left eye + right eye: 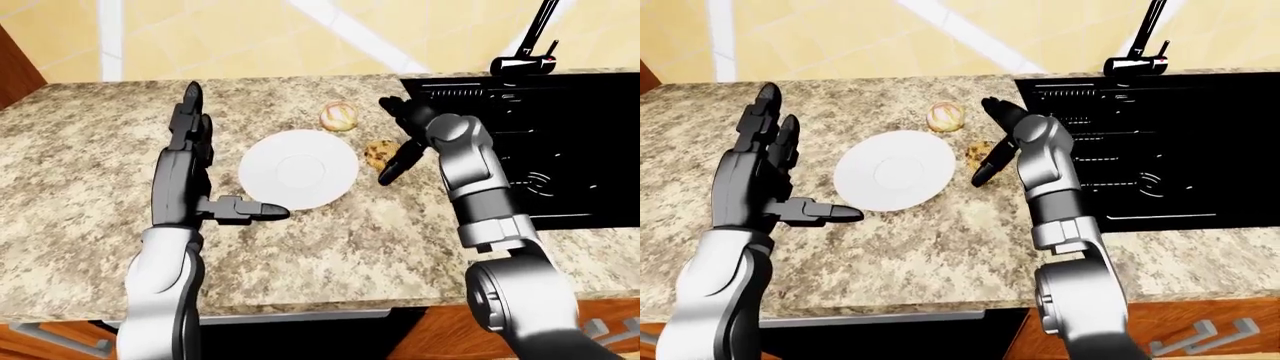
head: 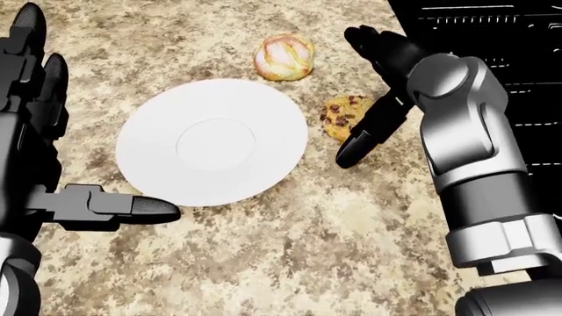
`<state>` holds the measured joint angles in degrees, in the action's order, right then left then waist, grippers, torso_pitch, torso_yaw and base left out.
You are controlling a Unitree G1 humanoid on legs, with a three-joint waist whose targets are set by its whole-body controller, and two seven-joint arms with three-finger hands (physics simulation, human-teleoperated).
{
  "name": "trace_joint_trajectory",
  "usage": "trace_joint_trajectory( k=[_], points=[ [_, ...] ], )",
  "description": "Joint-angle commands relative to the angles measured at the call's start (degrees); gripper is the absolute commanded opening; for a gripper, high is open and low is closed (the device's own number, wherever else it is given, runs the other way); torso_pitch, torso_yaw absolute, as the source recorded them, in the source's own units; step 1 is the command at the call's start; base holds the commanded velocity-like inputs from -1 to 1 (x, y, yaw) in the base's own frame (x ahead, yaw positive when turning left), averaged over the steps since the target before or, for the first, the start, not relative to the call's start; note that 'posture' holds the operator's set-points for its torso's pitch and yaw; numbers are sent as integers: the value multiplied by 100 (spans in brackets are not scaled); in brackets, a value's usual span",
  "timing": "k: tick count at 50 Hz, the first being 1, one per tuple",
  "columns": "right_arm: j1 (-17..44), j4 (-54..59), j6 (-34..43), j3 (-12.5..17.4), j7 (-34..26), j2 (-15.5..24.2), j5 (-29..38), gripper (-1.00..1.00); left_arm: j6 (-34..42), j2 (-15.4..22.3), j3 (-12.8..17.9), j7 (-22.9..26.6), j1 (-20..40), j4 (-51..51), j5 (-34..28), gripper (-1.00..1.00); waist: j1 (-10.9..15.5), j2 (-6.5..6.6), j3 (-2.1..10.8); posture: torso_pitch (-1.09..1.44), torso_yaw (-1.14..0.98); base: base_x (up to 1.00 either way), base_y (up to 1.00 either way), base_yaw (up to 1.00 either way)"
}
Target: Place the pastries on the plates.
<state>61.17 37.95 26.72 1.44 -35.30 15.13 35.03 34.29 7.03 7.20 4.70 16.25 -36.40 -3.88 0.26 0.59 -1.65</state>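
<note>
Spanning all three views, the table (image 2: 290, 263) is speckled stone, with a black sink (image 1: 560, 142) at its right in the eye views. Next in size come the arms. The left hand (image 2: 39, 151) hangs at the left of the head view, fingers close together and nearly straight, thumb pointing toward the plate (image 2: 211, 141), holding nothing. The right hand (image 2: 373, 85) reaches in from the right with its fingers splayed open; one dark fingertip sits just below and right of the cookie (image 2: 342, 117), near it, though whether it touches cannot be told. Nothing is gripped.

The white plate lies bare near the middle of the table. Just off its right rim lies the chocolate-chip cookie, flat on the stone. Above it in the head view, near the plate's upper right rim, rests a round glazed bun (image 2: 284, 56).

Judging by looks, the cookie is light, thin and brittle, so a pinch across its edges with little force seems wise, since lying flat it offers scant purchase. A slide toward the rim may help. The bun looks soft and rounder, easier to cup from its sides, but prone to rolling.
</note>
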Motion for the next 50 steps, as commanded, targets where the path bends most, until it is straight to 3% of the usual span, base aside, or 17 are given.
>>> trace_joint_trajectory(
  k=[1,7,12,23,50],
  points=[
    [218,-191,-163,49,104,45,8,100,-169,37,30,-20,123,-175,-6,100,1,0,150,0,0,0,0,0],
    [230,2,-361,54,268,18,-20,100,-184,40,41,-6,60,-209,0,100,2,3,157,0,0,0,0,0],
    [177,0,-408,50,291,17,-47,65,-158,46,53,-6,66,-231,-17,100,5,4,161,0,0,0,0,0],
    [152,-76,-434,36,247,25,8,36,-160,41,40,-22,79,-218,-53,100,1,0,180,0,0,0,0,0],
    [-327,-527,-1017,-127,39,-101,913,2,40,127,164,-32,137,-438,33,100,-5,-1,216,0,0,0,0,0]
  ],
)
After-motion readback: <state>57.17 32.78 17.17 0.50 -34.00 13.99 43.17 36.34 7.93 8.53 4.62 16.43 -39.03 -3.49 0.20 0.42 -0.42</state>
